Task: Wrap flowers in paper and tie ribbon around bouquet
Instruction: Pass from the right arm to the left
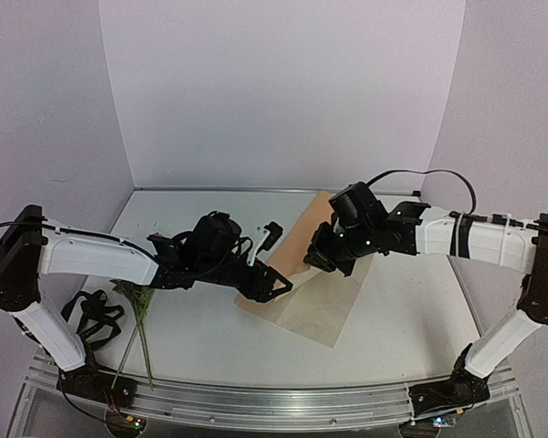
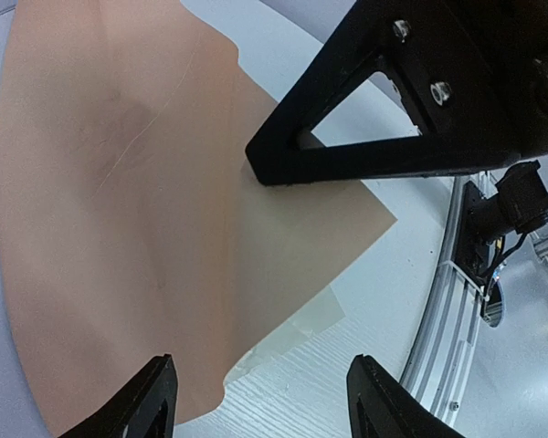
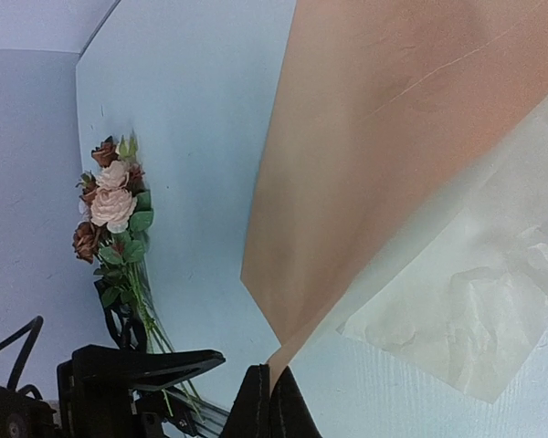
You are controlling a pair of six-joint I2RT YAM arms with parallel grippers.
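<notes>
While the right hand pinches a corner of the paper, the left hand hangs over it, fingers apart.

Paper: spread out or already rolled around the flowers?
Spread out: the paper lies open, flowers apart; right end effector pinches one corner.

From above, the left arm hides the flowers' blooms (only stems and leaves show). The paper runs off 2 edges of the right wrist view, top and right.

Tan-peach paper w/ faint creases; pink, cream & rust flowers, green lvs; white table.
</notes>
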